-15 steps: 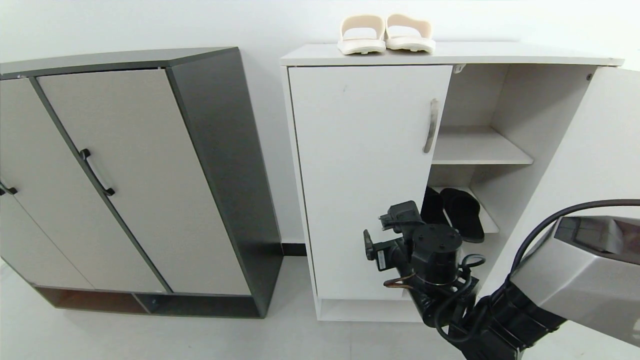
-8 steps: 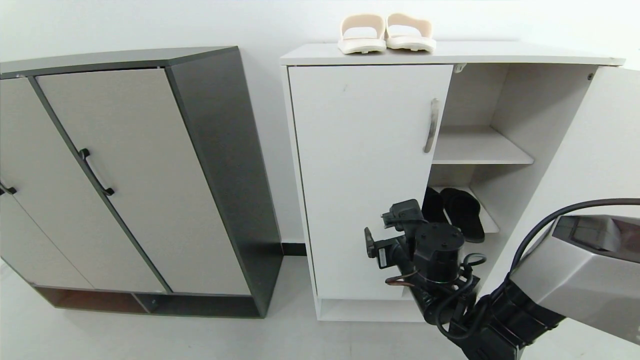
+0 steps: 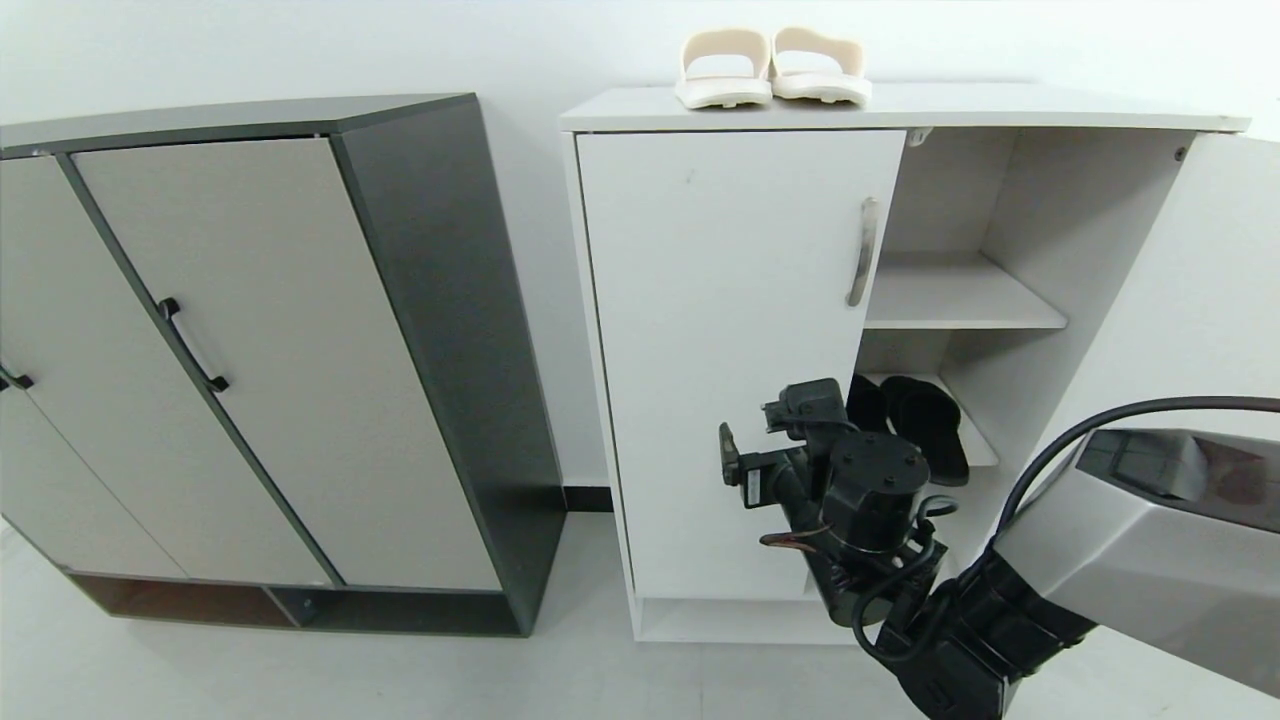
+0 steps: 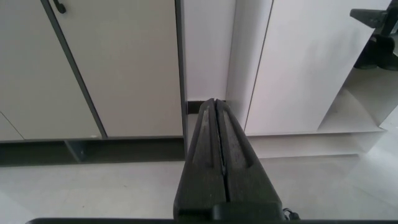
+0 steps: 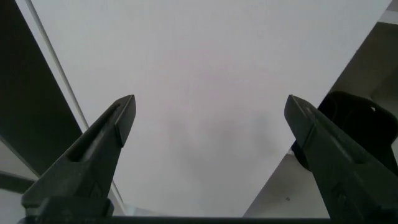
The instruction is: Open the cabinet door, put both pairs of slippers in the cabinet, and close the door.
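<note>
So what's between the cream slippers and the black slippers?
In the head view, the white cabinet's top panel and one bare shelf.

Home hallway: shoe cabinet (image 3: 730, 350), cream slippers (image 3: 770, 68)

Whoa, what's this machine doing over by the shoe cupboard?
A robot is putting slippers into the white cabinet. Its right door stands open, and the black slippers lie on the lower shelf. The cream slippers sit on the cabinet's top. The right tool hangs open and empty before the closed left door, near the black pair. The left tool is shut, holding nothing.
</note>
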Motion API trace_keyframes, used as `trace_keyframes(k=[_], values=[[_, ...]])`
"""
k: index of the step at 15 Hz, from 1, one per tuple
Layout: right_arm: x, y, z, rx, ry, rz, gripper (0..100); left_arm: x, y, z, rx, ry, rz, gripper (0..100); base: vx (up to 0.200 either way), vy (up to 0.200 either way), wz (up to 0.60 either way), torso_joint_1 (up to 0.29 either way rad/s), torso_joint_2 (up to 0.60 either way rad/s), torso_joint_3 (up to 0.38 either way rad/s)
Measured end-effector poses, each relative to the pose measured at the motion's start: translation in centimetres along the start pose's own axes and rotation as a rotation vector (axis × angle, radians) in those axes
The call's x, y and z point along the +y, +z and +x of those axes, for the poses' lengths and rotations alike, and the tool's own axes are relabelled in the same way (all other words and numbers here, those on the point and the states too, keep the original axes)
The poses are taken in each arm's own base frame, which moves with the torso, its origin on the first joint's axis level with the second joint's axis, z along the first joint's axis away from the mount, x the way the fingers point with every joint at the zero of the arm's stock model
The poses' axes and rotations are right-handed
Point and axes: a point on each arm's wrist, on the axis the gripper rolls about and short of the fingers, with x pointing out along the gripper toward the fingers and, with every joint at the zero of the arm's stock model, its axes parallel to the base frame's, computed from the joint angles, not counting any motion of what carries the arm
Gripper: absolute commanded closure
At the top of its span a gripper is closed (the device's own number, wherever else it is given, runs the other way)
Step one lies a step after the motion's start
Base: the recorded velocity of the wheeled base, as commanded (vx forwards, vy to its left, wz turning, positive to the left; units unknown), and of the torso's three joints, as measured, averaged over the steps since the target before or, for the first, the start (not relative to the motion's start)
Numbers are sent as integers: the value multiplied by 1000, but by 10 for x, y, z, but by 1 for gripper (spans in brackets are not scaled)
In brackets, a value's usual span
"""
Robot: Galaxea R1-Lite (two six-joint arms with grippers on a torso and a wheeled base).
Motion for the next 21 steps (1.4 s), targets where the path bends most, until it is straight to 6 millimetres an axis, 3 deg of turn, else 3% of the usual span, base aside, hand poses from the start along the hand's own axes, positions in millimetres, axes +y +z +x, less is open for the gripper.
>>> trace_keyframes(k=[10, 21], values=[[0, -7, 0, 20, 0, -16, 0, 0, 0, 0, -1, 0, 0, 100, 0, 0, 0, 69, -408, -347], [-2, -12, -1, 36, -1, -27, 0, 0, 0, 0, -1, 0, 1, 100, 0, 0, 0, 170, -482, -318]])
